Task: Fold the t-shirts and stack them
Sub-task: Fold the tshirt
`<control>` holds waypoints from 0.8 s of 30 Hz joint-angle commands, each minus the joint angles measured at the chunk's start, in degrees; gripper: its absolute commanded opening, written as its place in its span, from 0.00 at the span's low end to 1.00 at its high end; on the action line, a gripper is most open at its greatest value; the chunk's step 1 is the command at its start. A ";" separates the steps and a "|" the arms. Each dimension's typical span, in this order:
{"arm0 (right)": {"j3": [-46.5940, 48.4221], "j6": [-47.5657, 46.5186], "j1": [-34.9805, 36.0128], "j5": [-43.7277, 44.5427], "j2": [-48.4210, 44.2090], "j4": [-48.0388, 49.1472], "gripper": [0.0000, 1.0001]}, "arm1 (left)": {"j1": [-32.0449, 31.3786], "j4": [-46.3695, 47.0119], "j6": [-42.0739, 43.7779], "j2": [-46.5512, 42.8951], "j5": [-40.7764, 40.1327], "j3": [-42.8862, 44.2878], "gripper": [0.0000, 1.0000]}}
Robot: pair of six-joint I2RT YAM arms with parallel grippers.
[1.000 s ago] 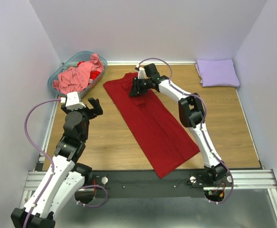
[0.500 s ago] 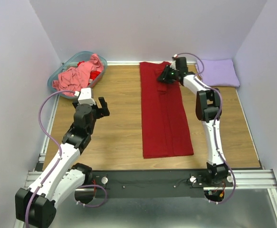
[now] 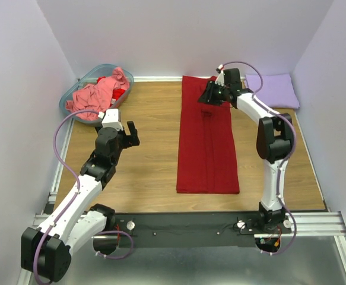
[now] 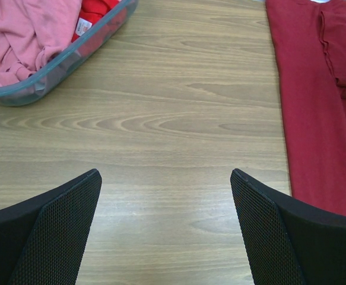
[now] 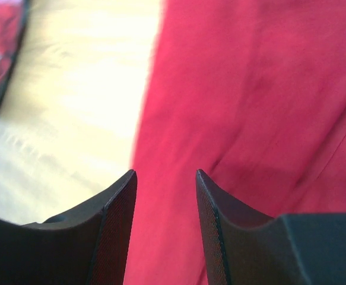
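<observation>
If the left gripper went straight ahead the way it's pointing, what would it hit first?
Probably the bare wooden table: the left gripper aims between the teal basket and the dark red t-shirt, seemingly missing both, though depth is unclear.

Table (image 3: 149,154) bears red shirt (image 3: 208,148), lavender shirt (image 3: 272,90) (folded), basket (image 4: 48,71).

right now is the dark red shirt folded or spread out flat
Partly folded: the dark red t-shirt lies flat on the table as a long narrow strip with lengthwise creases, not a compact square.
</observation>
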 commanded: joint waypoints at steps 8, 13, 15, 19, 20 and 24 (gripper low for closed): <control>-17.69 -7.33 10.46 9.14 -13.15 -0.75 0.50 | -0.05 0.60 0.21 1.15 2.87 1.97 0.97; -17.53 -9.70 15.65 14.42 -10.17 -0.66 0.49 | 0.04 -0.02 0.47 1.68 3.05 2.23 0.97; -16.82 -10.15 17.06 16.09 -9.37 -0.75 0.48 | -0.05 -0.19 0.56 1.59 2.87 2.23 0.97; -14.46 -10.85 18.38 19.70 -7.97 -0.57 0.48 | -0.05 -0.37 0.65 1.33 2.61 2.32 0.97; -13.93 -10.85 18.47 21.10 -7.18 -0.48 0.48 | -0.05 -0.46 0.65 1.24 2.61 2.32 0.97; -10.24 -10.32 18.47 23.13 -4.10 0.22 0.48 | 0.04 -0.54 0.82 0.89 2.61 2.32 0.97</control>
